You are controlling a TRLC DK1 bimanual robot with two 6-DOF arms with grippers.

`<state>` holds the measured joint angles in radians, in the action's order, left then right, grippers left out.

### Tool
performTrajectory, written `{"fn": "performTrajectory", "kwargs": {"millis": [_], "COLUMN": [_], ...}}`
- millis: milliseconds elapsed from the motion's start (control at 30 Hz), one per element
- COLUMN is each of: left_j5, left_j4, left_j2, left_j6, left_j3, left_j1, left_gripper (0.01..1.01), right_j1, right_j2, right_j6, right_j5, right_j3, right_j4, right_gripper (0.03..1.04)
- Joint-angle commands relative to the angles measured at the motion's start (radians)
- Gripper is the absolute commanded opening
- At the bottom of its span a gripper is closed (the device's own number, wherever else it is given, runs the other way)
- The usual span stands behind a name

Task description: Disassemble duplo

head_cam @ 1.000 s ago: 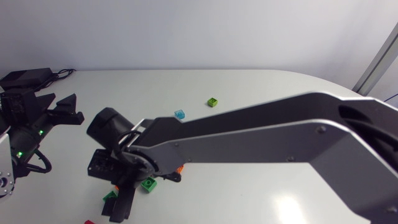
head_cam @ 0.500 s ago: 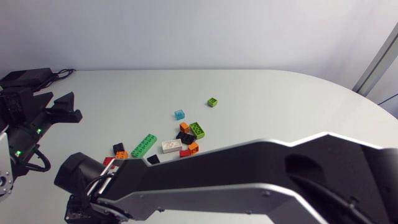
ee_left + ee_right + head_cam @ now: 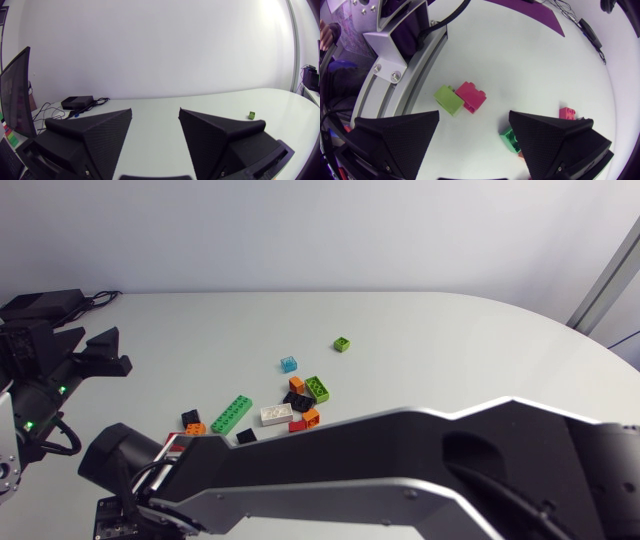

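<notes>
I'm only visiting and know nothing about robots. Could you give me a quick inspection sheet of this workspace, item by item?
Surface: white table with a rounded far edge.
Job's things: loose bricks mid-table, among them a long green brick, a white brick and a light blue brick. A lime brick touches a magenta brick just ahead of the right tool.
Clutter: black box at the table's far left corner.
Tools: left tool open, holding nothing; right tool open, holding nothing.
Cables: cables beside the black box.
Surroundings: nothing seen.
</notes>
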<state>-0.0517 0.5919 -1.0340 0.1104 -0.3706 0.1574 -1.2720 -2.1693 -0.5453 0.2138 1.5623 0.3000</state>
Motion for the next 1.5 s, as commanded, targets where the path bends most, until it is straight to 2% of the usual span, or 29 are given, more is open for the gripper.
{"fn": "performTrajectory", "kwargs": {"millis": [0, 200, 433, 1467], "left_j5": [0.001, 0.001, 0.001, 0.000], "left_j4": [0.019, 0.019, 0.019, 0.019], "left_j2": [-0.011, -0.011, -0.011, -0.011], "left_j6": [-0.018, -0.020, -0.020, -0.029], "left_j3": [-0.034, -0.034, -0.034, -0.036], "left_j1": [0.010, 0.011, 0.014, 0.028], "left_gripper": [0.670, 0.670, 0.670, 0.670], "right_j1": [-0.012, -0.013, -0.012, -0.013], "right_j2": [-0.046, -0.083, -0.135, -0.162], "right_j6": [-0.045, -0.093, -0.148, -0.179], "right_j5": [0.016, 0.048, 0.087, 0.087], "right_j3": [0.025, 0.070, 0.147, 0.171], "right_j4": [-0.004, 0.024, 0.131, 0.100], "right_gripper": [1.00, 1.00, 1.00, 0.99]}}
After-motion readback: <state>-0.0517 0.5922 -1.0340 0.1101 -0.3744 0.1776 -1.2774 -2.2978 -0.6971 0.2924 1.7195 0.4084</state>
